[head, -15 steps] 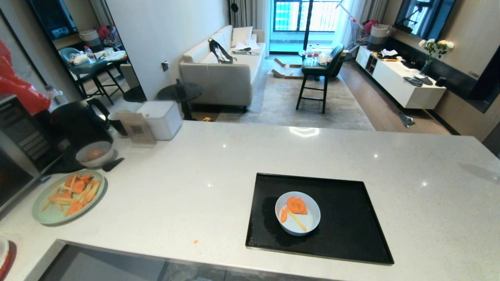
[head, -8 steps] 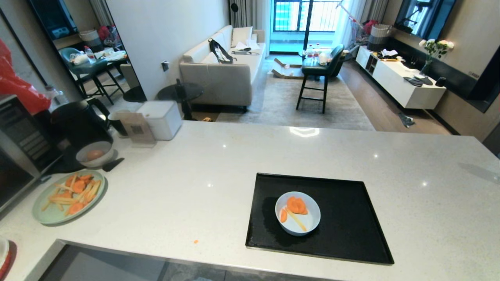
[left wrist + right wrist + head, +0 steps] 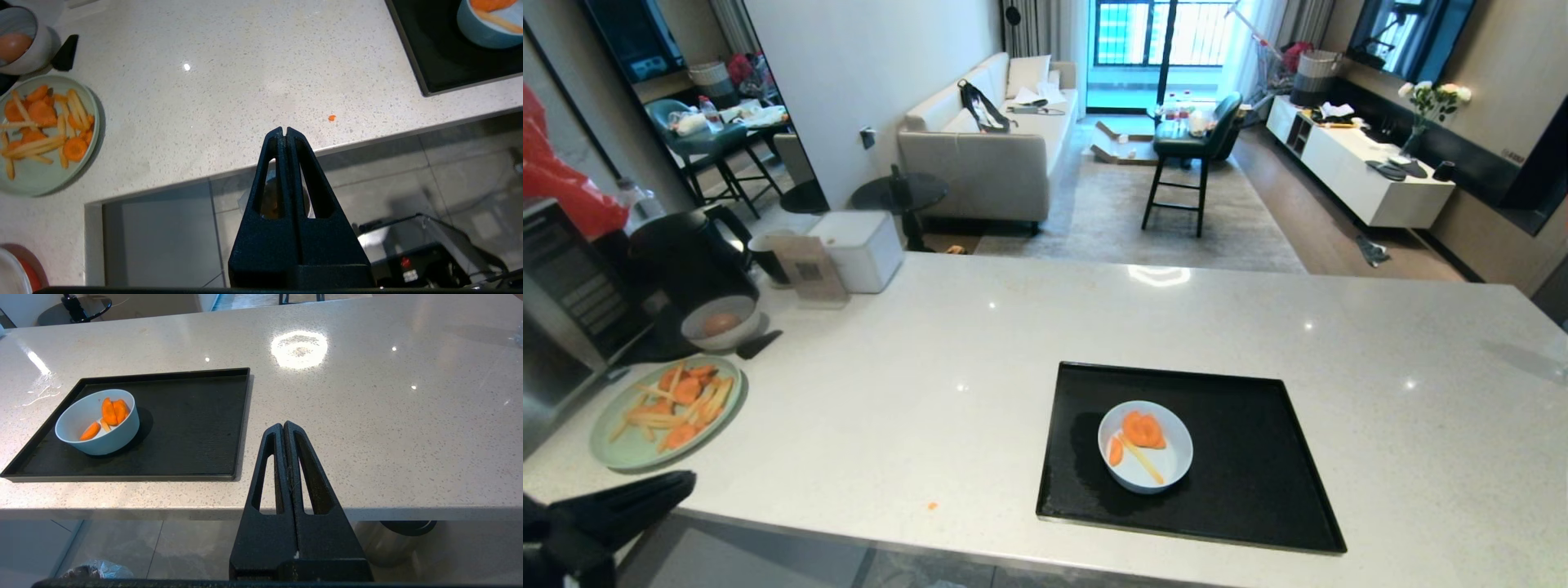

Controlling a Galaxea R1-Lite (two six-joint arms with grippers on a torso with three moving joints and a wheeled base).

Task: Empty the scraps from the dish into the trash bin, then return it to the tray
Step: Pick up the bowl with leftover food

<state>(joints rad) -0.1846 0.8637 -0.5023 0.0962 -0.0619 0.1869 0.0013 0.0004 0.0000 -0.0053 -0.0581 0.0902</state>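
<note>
Left pincer (image 3: 284, 131) closed, empty, hovering over our near bench (image 3: 980, 343) edge. Dish (image 3: 1145, 446) sits ahead and off to its right, well apart, upright on the tray (image 3: 1258, 465), scraps (image 3: 1141, 433) inside. Green plate (image 3: 621, 445) lies on its other side; we leave it alone. Right pincer (image 3: 284, 426) closed, parked above the bench. Our judgement: we should open the left jaws before closing in, take the dish by its near rim, and keep it level so nothing spills. Trash bin: possibly the crinkled plastic low in the right wrist view, uncertain.
</note>
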